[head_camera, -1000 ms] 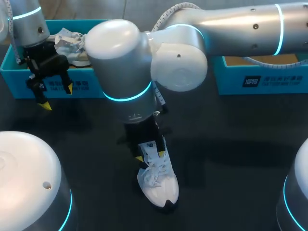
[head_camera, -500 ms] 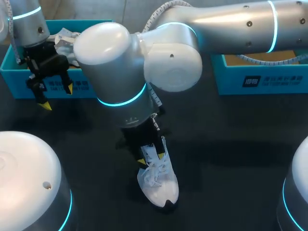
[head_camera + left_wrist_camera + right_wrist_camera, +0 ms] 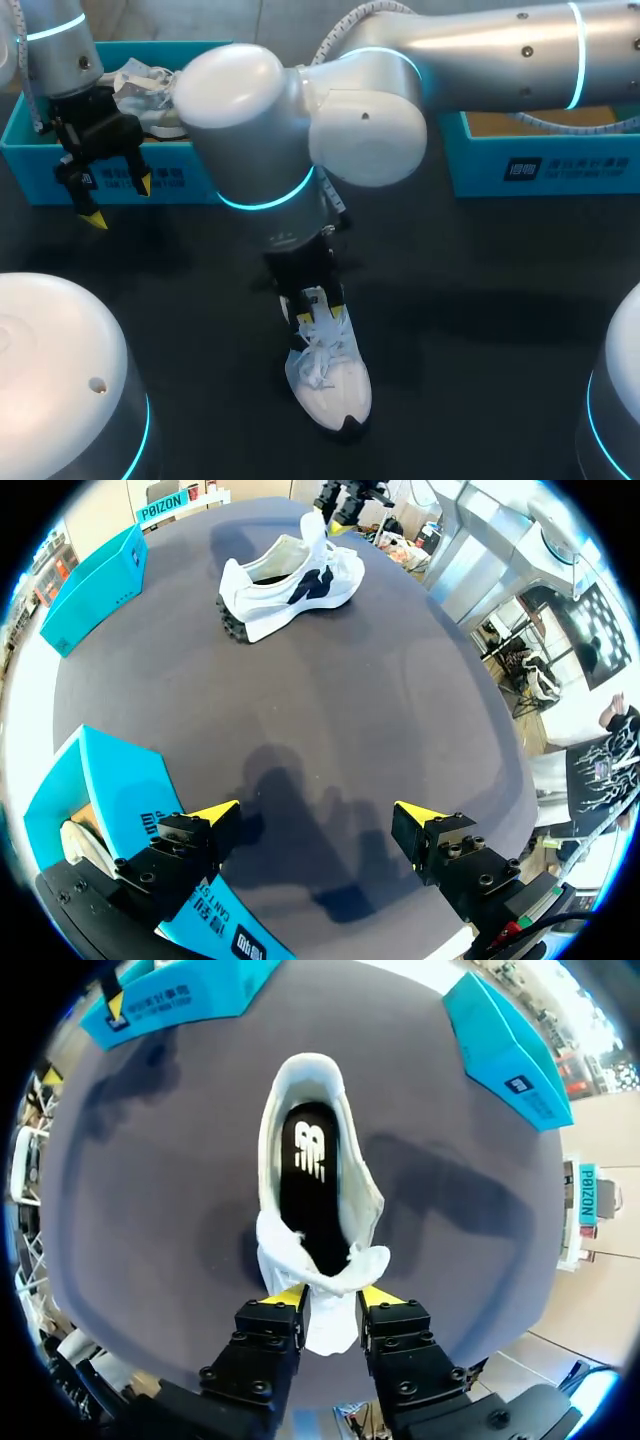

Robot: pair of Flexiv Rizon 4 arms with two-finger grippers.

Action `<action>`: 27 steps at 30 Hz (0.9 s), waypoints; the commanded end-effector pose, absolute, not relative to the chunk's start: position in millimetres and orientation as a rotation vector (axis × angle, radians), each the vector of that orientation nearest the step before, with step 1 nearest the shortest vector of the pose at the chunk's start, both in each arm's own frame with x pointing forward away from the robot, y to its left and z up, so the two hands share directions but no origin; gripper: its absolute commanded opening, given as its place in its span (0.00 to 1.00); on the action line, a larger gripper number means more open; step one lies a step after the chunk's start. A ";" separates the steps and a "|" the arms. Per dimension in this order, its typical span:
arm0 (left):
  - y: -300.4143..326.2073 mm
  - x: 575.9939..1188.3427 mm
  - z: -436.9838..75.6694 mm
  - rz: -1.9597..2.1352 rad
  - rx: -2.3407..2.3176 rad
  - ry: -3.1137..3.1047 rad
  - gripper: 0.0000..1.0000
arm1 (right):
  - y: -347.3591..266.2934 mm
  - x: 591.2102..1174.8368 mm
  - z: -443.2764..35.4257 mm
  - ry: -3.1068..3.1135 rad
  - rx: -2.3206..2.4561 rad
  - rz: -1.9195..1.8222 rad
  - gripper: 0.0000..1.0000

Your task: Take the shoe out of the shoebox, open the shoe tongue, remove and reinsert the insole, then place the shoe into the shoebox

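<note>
A white shoe [image 3: 332, 388] stands on the dark table near the front, toe toward me. My right gripper [image 3: 318, 316] comes down on it from above. In the right wrist view the gripper [image 3: 332, 1297] is shut on the white shoe tongue [image 3: 325, 1265], and ahead of it the black insole [image 3: 308, 1175] lies inside the shoe. The teal shoebox [image 3: 40, 155] sits at the back left. Just in front of it my left gripper [image 3: 118, 200] hangs open and empty. The left wrist view shows that gripper [image 3: 315, 825] over bare table, the shoe [image 3: 290, 580] far ahead.
Another white shoe [image 3: 140, 78] fills the left shoebox. A second teal box [image 3: 540, 165] stands at the back right, under my right arm. Two white domed robot bases [image 3: 50, 370] flank the table's front corners.
My right gripper's fingers have drawn closer together on the tongue, and the right arm has swung slightly left and back. The left arm has not moved.
</note>
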State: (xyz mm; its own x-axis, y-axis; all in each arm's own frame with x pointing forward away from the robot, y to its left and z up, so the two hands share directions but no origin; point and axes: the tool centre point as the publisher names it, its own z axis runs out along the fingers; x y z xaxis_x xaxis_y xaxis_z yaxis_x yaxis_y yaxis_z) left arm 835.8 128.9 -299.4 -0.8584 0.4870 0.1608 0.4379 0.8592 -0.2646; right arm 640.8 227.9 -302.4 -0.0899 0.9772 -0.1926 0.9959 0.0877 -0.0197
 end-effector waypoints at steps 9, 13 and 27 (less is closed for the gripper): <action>129.1 835.3 -298.8 0.319 -0.709 -2.812 1.00 | 227.5 670.0 -329.0 2.214 2.102 -0.182 0.27; 129.1 835.3 -298.8 0.319 -0.709 -2.812 1.00 | 225.6 679.7 -341.8 2.263 2.105 -0.172 0.28; 129.1 835.3 -298.8 0.319 -0.709 -2.812 1.00 | 235.2 664.0 -305.6 2.231 2.007 -0.141 0.33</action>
